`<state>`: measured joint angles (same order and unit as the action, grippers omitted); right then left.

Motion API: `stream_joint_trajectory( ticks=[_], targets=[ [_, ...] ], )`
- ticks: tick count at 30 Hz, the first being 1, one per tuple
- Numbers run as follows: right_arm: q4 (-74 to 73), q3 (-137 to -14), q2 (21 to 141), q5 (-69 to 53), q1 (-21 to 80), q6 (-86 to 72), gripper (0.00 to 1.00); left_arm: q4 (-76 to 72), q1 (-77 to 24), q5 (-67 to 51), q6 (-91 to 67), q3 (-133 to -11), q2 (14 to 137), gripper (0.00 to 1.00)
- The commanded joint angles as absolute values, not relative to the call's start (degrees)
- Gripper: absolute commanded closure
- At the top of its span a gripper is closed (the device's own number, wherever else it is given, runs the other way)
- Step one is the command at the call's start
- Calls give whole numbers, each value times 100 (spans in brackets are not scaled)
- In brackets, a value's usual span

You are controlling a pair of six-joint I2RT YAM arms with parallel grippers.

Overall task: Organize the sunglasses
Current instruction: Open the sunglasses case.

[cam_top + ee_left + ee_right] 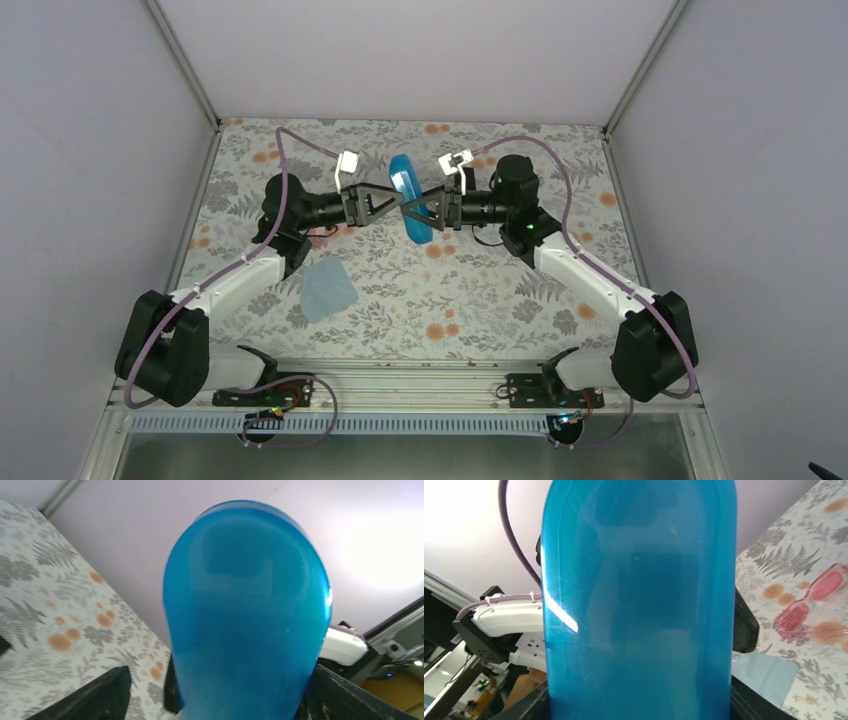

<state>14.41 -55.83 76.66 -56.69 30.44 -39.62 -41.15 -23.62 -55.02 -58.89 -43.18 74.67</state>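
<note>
Overhead, shows blue case point(404, 175) clamped between fingers of right gripper point(412, 208), fingers of left gripper point(395, 203) apart around it, pink sunglasses point(806, 605) and blue cloth point(328, 288) on floral table point(480, 300).

My sunglasses point(796, 616) lie flat on the floral tabletop point(824, 540), out at about 3 o'clock in my right wrist's view. They have a thin pink-red translucent frame and pink tinted lenses (one lens nearer, the other angled away toward 2 o'clock). The arms look unfolded, though I can't be sure.
</note>
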Motion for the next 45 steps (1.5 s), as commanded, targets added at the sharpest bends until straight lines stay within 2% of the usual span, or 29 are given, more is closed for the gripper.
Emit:
stream_joint_trajectory(
  ticks=[1,7,10,12,14,17,21,27,30,32,36,40,42,45],
  targets=[
    [1889,-5716,7788,-6026,3209,-4147,40,-4769,-2407,-5766,-6053,-4283,7504,19],
    [1814,-5723,7765,-5962,3244,-4139,40,-5009,-2417,-5776,-6124,-4278,7541,45],
    [1825,-5709,7726,-5926,3246,-4182,39,-5060,-2417,-5795,-6123,-4318,7554,54],
    [1763,-5698,7673,-5818,3245,-4159,34,-5086,-2416,-5794,-6124,-4325,7555,59],
    [1553,-5685,7583,-5538,3244,-3988,26,-5102,-2417,-5791,-6118,-4319,7554,63],
    [974,-5664,7387,-4833,3168,-3529,11,-5058,-2417,-5792,-6077,-4324,7539,63],
    [466,-5502,7191,-4084,3048,-3169,9,-4864,-2407,-5776,-5952,-4355,7498,63],
    [-202,-5185,6899,-2798,3037,-2916,15,-4326,-2408,-5617,-5700,-4428,7471,63],
    [-312,-4944,6582,-2219,3033,-2989,23,-4044,-2398,-5484,-5651,-4478,7497,63],
    [-341,-4805,6420,-2222,3037,-2904,23,-3659,-2386,-5290,-5553,-4558,7518,63],
    [-498,-4668,6403,-2884,3065,-2325,16,-3087,-2391,-4962,-5532,-4721,7620,63],
    [-741,-4668,6503,-2975,3094,-2000,16,-2855,-2388,-4855,-5545,-4816,7769,63],
    [-724,-4668,6512,-2852,3100,-2034,21,-2825,-2386,-4839,-5537,-4823,7803,63],
    [-547,-4675,6566,-2917,3096,-2156,42,-2813,-2391,-4809,-5532,-4810,7829,63]
  ],
)
